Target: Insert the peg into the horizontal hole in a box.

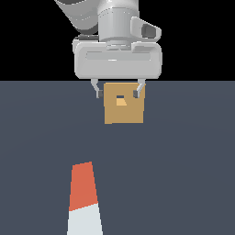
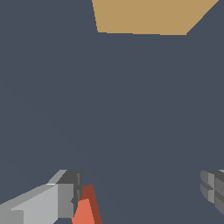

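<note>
Dark slate desk (image 1: pixel 183 183) fills the lower two thirds of the exterior view under a black backdrop. Nearest, at the lower centre-left of that frame, the peg (image 1: pixel 85 202) lies on the desk, its white half cut off by the bottom edge and its orange-red half pointing up the frame toward the box (image 1: pixel 124 110). Farther back, at the frame's centre, the tan box shows the hole (image 1: pixel 120 101) as a small opening near the middle of its face. The gripper (image 1: pixel 117 94) hangs in front of the box's top, jaws spread wide and holding nothing. This looks like the approach step: the peg is not yet grasped, so the next move calls for centring the jaws over it. In the wrist view only the peg's red tip (image 2: pixel 86 210) shows low in the frame, and whether it touches the fingertip (image 2: pixel 65 199) beside it cannot be told.
</note>
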